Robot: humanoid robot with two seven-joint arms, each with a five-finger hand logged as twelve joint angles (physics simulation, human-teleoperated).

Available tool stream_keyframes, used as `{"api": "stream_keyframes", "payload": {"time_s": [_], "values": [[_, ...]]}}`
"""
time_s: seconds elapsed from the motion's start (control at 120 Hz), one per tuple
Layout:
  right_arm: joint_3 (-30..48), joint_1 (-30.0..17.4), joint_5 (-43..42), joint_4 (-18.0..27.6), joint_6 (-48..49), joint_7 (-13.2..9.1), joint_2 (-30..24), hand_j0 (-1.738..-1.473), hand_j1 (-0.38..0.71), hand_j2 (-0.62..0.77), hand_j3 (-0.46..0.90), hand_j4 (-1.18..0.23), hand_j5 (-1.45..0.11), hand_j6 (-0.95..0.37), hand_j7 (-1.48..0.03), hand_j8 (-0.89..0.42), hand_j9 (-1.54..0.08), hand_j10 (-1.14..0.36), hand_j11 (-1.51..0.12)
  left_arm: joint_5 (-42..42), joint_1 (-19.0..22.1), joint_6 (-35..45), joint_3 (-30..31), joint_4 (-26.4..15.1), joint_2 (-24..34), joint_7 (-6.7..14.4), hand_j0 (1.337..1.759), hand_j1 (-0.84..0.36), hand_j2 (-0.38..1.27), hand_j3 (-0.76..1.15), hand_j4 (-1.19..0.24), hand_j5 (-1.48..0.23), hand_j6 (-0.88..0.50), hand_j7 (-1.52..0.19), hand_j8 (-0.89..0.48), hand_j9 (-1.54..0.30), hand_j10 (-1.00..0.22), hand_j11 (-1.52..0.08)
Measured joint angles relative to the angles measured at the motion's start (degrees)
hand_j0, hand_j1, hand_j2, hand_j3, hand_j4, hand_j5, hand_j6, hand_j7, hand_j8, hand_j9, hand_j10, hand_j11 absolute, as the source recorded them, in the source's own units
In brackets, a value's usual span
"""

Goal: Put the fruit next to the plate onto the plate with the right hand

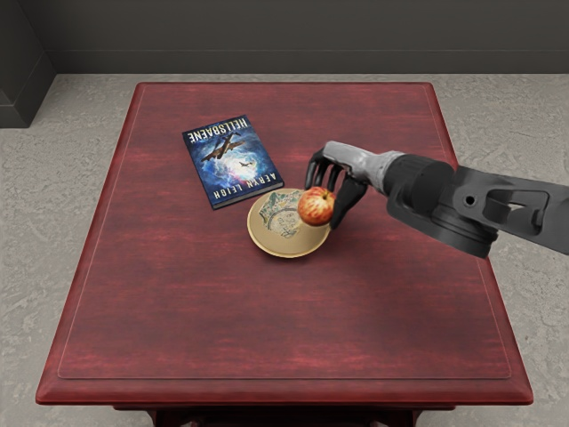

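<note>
Gripping the apple (316, 206) with my right hand (342, 176): the dark fingers (317, 169) are curling over its top and far side and the thumb (347, 203) is coming in from the right, so the hand is narrowed to about the fruit's width and wrapping it. The apple, red with a yellowish patch, is sitting over the right edge of the plate (267, 238), overlapping the rim there. From this slant I am not managing to tell whether it is resting on the dish or hanging just above it. The plate, tan and shallow with a greenish pattern in its middle, is lying near the centre of the dark red table (178, 294). A blue book (233, 160) with aircraft on its cover is lying flat just beyond the plate to the upper left, its near corner touching or almost touching the rim; I cannot tell which. It is lying roughly in line with my arm, beyond the hand. My forearm (444, 206) is reaching in from the right edge above the tabletop. The apple is hiding part of the plate's right rim, the fruit is covering my palm, and the fingertips are reading too dark to count singly. The picture's lower edge is cutting off the table's underside.
</note>
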Motion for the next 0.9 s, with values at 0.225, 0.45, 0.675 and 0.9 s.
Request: {"api": "stream_keyframes", "payload": {"time_s": [0.225,0.45,0.675,0.9], "values": [[0.02,0.49,-0.33,-0.89,-1.74,-0.07,2.06,-1.657,-0.16,0.14,0.00,-0.18,-0.37,-0.14,-0.36,-0.17,-0.37,-0.27,-0.37,0.00,0.00,0.00,0.03,0.00,0.00,0.01,1.658,0.35,0.00,0.00,0.00,0.00,0.00,0.00,0.00,0.00,0.00,0.00],[6.77,-1.44,17.66,-1.66,11.38,-0.08,1.84,-1.658,-0.29,0.05,0.00,-0.06,-0.12,-0.05,-0.12,-0.06,-0.12,-0.09,-0.12,0.00,0.00,-0.01,0.05,0.00,0.00,0.01,1.658,0.35,0.00,0.00,0.00,0.00,0.00,0.00,0.00,0.00,0.00,0.00],[17.57,-8.85,49.28,-10.80,39.71,-0.08,2.21,-1.658,-0.33,0.02,0.00,-0.02,-0.04,-0.02,-0.04,-0.02,-0.04,-0.03,-0.04,0.01,0.00,0.00,0.03,-0.01,0.00,0.02,1.658,0.35,0.00,0.00,0.00,0.00,0.00,0.00,0.00,0.00,0.00,0.00],[17.42,-12.39,68.78,-14.50,44.83,-0.08,-7.29,-1.658,-0.34,0.01,0.00,-0.01,-0.01,-0.01,-0.01,-0.01,-0.01,-0.01,-0.01,-0.01,0.00,-0.01,0.03,0.00,0.00,0.01,1.658,0.35,0.00,0.00,0.00,0.00,0.00,0.00,0.00,0.00,0.00,0.00]]}}
